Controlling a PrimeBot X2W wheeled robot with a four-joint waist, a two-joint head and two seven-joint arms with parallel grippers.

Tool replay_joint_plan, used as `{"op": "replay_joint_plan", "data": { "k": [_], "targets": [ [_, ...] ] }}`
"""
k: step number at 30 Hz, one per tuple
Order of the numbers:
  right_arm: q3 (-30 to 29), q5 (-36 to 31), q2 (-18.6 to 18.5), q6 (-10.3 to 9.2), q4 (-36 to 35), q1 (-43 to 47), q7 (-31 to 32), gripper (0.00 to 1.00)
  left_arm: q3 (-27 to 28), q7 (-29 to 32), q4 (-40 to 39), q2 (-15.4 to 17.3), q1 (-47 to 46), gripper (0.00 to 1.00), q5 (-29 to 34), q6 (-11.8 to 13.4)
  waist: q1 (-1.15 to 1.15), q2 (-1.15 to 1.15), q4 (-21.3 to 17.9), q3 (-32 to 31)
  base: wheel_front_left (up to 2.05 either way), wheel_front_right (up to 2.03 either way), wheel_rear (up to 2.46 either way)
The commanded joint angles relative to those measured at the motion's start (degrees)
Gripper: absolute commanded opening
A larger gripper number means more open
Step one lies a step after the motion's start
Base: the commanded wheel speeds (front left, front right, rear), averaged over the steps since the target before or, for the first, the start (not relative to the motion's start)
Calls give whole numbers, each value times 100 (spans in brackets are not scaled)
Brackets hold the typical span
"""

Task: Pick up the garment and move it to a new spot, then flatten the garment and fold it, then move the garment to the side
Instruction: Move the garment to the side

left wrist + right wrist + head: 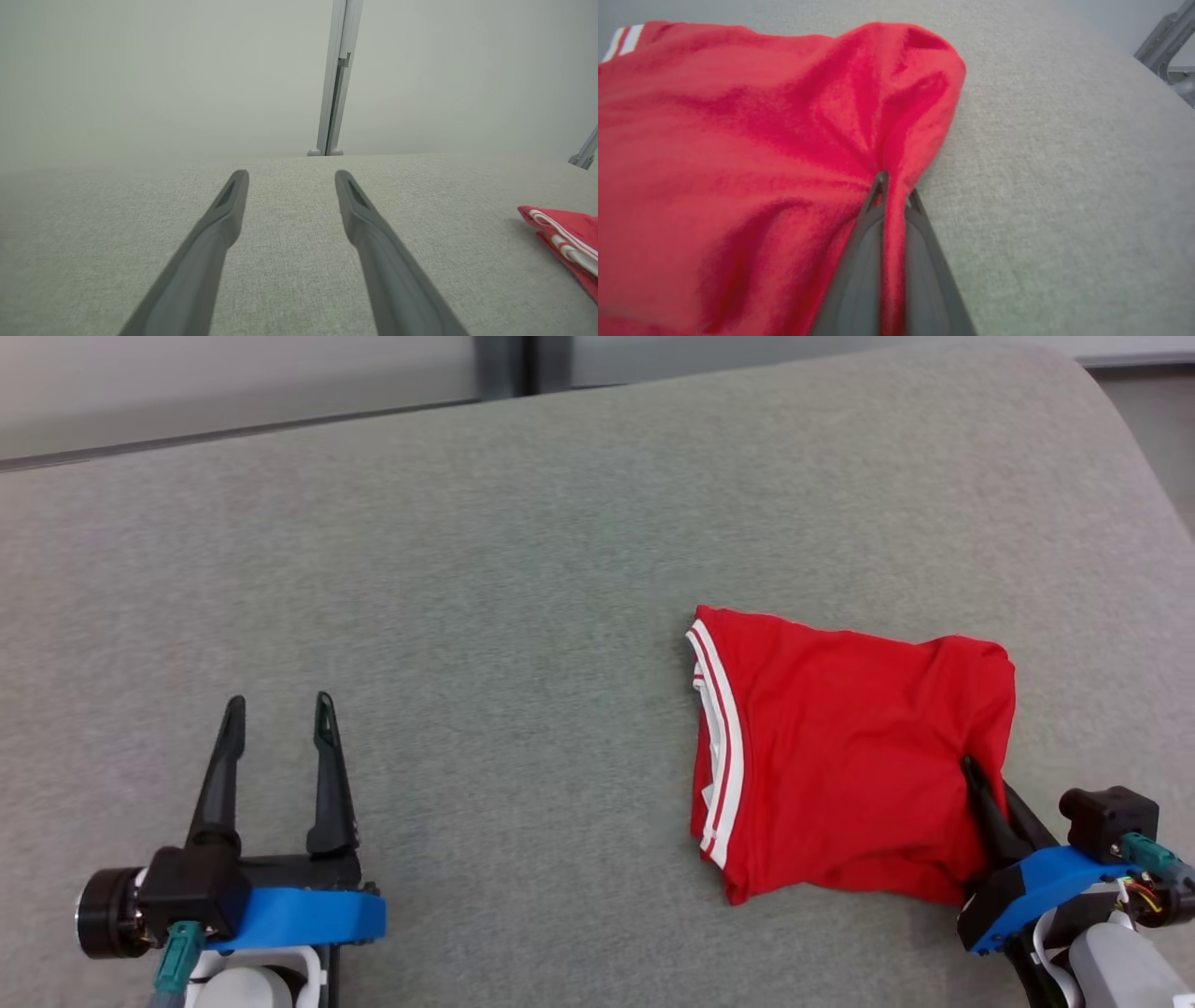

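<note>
Right tool (pixel 896 186) clamps a fold of the garment (pixel 840 756); left tool (pixel 280 702) gapes wide, empty.

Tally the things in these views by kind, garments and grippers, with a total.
Garments: 1, the red garment with white stripes, lying folded.
Grippers: 2, the left gripper with jaws open over the bare surface, the right gripper with jaws shut on the garment's edge.
Total: 3.

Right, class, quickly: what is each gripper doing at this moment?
Left gripper: open, holding nothing.
Right gripper: shut on a fold of the red garment.
</note>
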Motion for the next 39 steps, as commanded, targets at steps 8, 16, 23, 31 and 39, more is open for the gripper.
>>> {"op": "replay_joint_plan", "data": {
  "k": [8,16,23,31,39],
  "targets": [
    [95,19,35,-8,-198,-43,-28,0,-23,-17,14,99,-239,100,128,-75,-1,0,-384,-17,0,0,0],
    [413,-71,-433,-7,-328,-761,-29,0,-98,-17,-50,96,-450,100,173,-128,-1,0,-173,202,0,0,0],
    [785,-13,-1183,-7,-40,-2293,82,0,-164,-17,-177,142,-774,100,250,-164,-1,0,64,778,0,0,0],
    [800,469,-1970,-7,1023,-3893,231,0,-332,1,-582,190,-1172,100,418,-140,-1,0,212,1442,0,0,0],
    [768,754,-2340,-7,2091,-4775,134,0,-371,125,-998,301,-1365,100,519,-97,-1,0,169,1899,0,0,0]
  ]
}}
